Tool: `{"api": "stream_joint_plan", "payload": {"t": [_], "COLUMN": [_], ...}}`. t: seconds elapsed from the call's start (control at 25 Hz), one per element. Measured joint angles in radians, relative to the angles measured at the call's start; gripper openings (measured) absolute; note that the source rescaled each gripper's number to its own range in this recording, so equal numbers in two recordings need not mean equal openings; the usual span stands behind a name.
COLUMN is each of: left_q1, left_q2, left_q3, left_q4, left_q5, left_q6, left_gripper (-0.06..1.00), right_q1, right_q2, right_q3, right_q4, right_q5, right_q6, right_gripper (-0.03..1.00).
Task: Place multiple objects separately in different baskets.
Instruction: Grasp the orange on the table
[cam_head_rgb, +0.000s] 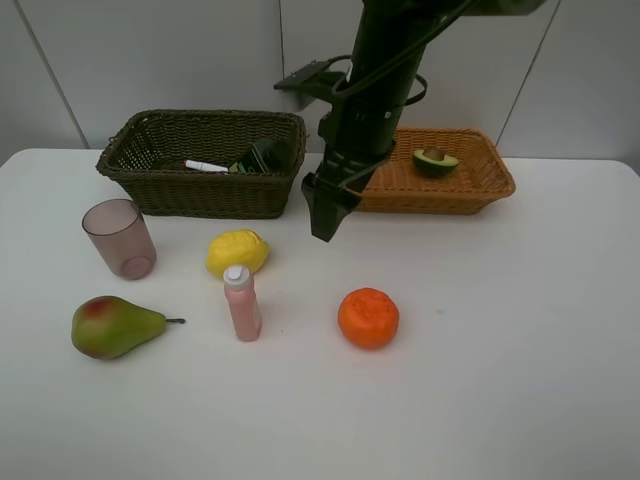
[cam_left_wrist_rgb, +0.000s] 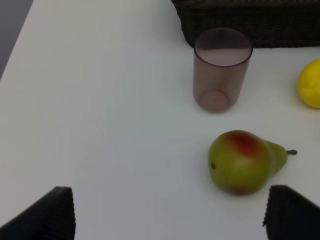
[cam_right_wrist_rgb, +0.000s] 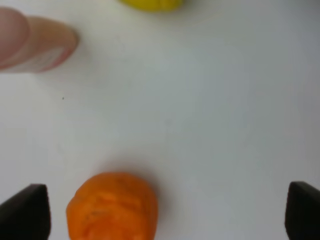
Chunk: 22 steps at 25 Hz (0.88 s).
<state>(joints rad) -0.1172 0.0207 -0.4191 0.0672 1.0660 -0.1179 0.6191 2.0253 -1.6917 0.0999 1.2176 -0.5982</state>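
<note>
While the right end effector (cam_right_wrist_rgb: 163, 215) spreads wide near the orange (cam_right_wrist_rgb: 112, 207), the left end effector (cam_left_wrist_rgb: 172, 212) gapes empty by the pear (cam_left_wrist_rgb: 242, 162).

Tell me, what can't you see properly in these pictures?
- Dark bottle, high view: half hidden inside the brown basket, too dark to make out.
- Tan basket, high view: the arm covers its left end.
- Pink bottle, right wrist view: blurred, cut by the edge.
- Lemon, right wrist view: mostly cut off.
</note>
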Motion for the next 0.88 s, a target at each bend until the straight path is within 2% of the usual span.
{"api": "stream_joint_plan", "payload": {"t": [0.24,0.4,0.88], "left_q1": [0.0,0.0,0.0], "left_q2": [0.0,0.0,0.0], "left_q3": [0.0,0.0,0.0], "left_q4": [0.0,0.0,0.0], "left_q5": [0.0,0.0,0.0], "left_q6": [0.0,0.0,0.0], "left_gripper": [1.0,1.0,1.0], "right_q1": [0.0,0.0,0.0], "right_q2": [-0.015,-0.017,-0.059], "right_q3": [0.131,0.211,0.439], "right_q4": [0.002,0.003,0.038], "right_q5": [-0.001,-0.036,-0.245], "right_q6": [0.023,0.03,0.03], "right_gripper": [0.99,0.99,0.99]}}
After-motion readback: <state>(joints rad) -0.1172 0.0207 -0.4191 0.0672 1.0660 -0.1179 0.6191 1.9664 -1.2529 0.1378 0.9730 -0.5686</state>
